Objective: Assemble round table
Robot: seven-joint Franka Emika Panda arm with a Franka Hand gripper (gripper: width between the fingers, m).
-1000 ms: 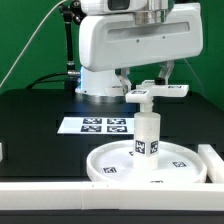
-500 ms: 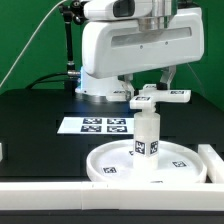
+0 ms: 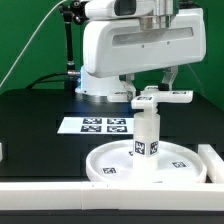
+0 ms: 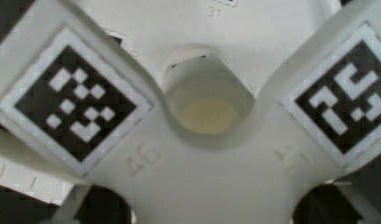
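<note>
Round table: large rimmed white plastic disc (image 3: 108,166) lies on the black tabletop (image 3: 35,115), with the short white cylinder leg (image 3: 147,128) upright on its hub.
Foot: white cross-shaped plastic foot (image 3: 160,97) is held at the top of the leg.
Change: over the last second the foot dropped slightly and edged toward the exterior view's right, then held.
Gripper: two-finger gripper (image 3: 150,80) holds the foot between its closed jaws.
Meaning: the foot is probably being seated on the leg, a late step.
</note>
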